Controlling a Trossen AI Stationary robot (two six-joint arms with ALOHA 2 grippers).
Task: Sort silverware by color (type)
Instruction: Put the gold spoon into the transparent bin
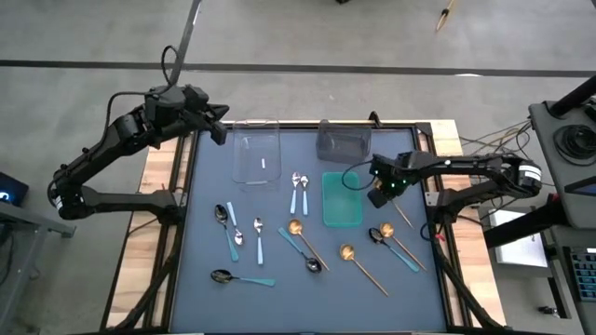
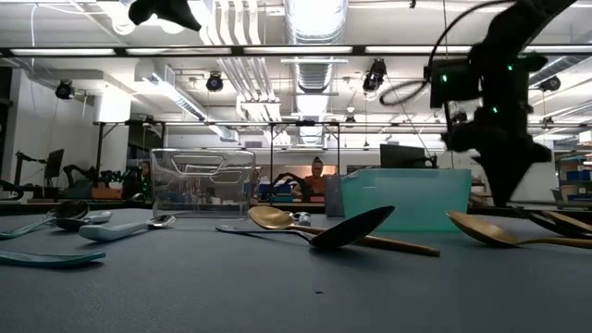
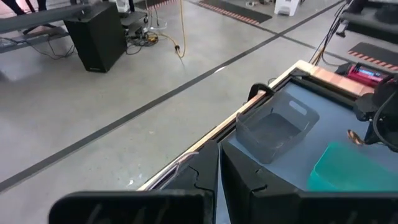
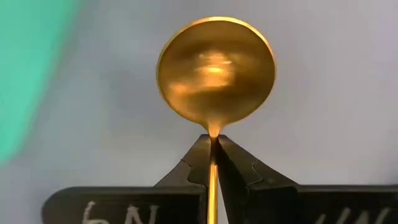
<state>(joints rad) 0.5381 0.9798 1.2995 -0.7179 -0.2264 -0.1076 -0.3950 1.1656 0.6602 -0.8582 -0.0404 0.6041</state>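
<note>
1. A dark mat (image 1: 307, 279) is spread over the table so the small cutlery stands out against it.
2. Three bins are set along the far half as sorting targets: a clear bin (image 1: 256, 156), a grey bin (image 1: 343, 141), and a teal bin (image 1: 341, 199) nearer the middle.
3. The left gripper (image 1: 218, 124) is parked shut above the table's far left edge, apparently kept out of the way.
4. The right gripper (image 1: 380, 194) is held just beside the teal bin's right side, pinched tight on a gold spoon (image 4: 215, 68) at the neck, the bowl pointing forward; the handle trails behind it.
5. The unsorted spoons (image 1: 298, 244) are scattered across the near half: gold ones, silver bowls with light-blue handles, dark bowls with teal handles. The clear bin is empty.
</note>
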